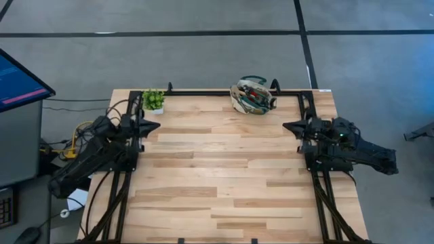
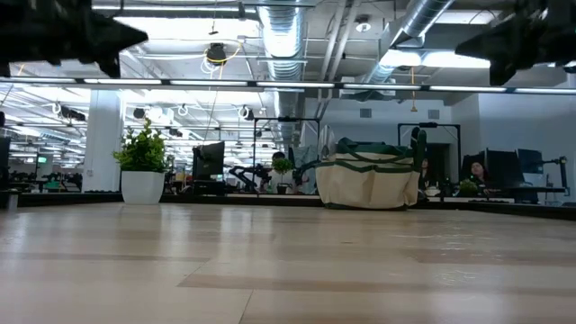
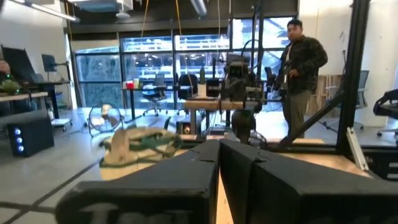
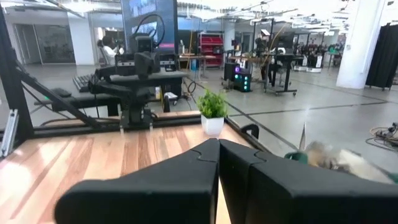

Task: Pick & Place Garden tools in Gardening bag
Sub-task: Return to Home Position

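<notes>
The beige gardening bag (image 1: 252, 95) with dark green trim stands on its base at the table's far edge, right of centre, also seen in the low view (image 2: 369, 177). Tool handles, red and black among them (image 1: 256, 93), stick out of its open top. My left gripper (image 1: 156, 125) is shut, raised above the table's left side near the far corner, and holds nothing. My right gripper (image 1: 286, 126) is shut and raised above the right side, pointing level toward the left. Both are well clear of the bag.
A small green potted plant (image 1: 153, 100) in a white pot stands at the far left corner (image 2: 142, 166). Black frame rails (image 1: 308, 115) run along the table's left, right and far edges. A person (image 3: 300, 68) stands beyond the table.
</notes>
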